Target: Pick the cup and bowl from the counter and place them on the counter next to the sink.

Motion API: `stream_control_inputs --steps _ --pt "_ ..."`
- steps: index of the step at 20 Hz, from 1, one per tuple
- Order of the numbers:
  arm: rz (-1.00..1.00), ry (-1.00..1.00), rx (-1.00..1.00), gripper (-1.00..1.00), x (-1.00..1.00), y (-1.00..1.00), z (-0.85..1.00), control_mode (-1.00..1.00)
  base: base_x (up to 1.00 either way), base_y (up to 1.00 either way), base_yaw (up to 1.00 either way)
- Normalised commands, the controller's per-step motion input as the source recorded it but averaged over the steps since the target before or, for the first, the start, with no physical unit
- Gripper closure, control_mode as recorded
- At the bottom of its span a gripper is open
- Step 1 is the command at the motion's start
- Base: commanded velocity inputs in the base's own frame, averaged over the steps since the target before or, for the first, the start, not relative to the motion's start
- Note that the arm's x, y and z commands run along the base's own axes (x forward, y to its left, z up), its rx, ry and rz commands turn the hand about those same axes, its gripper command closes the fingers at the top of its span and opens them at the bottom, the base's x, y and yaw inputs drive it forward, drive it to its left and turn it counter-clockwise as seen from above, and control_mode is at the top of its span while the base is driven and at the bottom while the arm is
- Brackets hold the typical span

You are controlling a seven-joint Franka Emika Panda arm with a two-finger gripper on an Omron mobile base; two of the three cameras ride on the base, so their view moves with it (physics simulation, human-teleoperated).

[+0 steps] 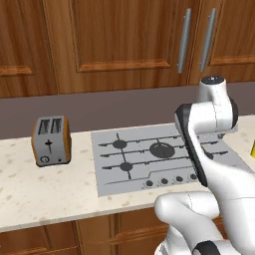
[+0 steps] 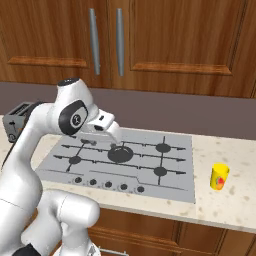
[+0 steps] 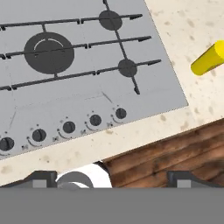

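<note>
The small yellow cup (image 2: 219, 176) with a red-orange mark stands upright on the beige speckled counter (image 2: 227, 206), right of the grey stove plate. In the hand view the cup (image 3: 209, 58) lies at the upper right edge, and a sliver of the cup (image 1: 252, 149) shows at the right border of the left base view. My gripper (image 2: 113, 134) hangs above the middle of the stove, well left of the cup. Its fingertips (image 3: 43, 178) stand far apart with nothing between them, so the gripper (image 3: 113, 179) is open. The bowl and the sink are out of view.
A grey stove plate (image 2: 125, 160) with burners and a row of front knobs fills the counter's middle. A brown toaster (image 1: 51, 140) stands to its left. Wooden wall cabinets (image 2: 165, 40) hang above, and wooden cabinet fronts (image 3: 175, 153) run below the counter's edge.
</note>
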Motion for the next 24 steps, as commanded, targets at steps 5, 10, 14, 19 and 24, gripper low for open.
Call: stream_control_inputs --steps 5,10,14,19,24 --pt "-0.2 0.07 0.01 -1.0 0.39 -0.66 -0.25 -1.0 0.0 0.0 0.0" --pt "-0.19 0.06 0.02 -1.0 0.0 -0.82 0.03 -1.0 0.0 0.0 0.0" --pt "-0.15 0.06 0.0 -1.0 0.0 -0.79 0.23 -1.0 0.0 0.0 0.0" --pt "-0.1 0.02 0.01 -1.0 0.0 -0.75 0.11 -1.0 0.0 0.0 0.0" --pt "-0.08 -0.03 0.1 -1.0 -0.08 -0.71 -0.07 -1.0 0.0 0.0 0.0"
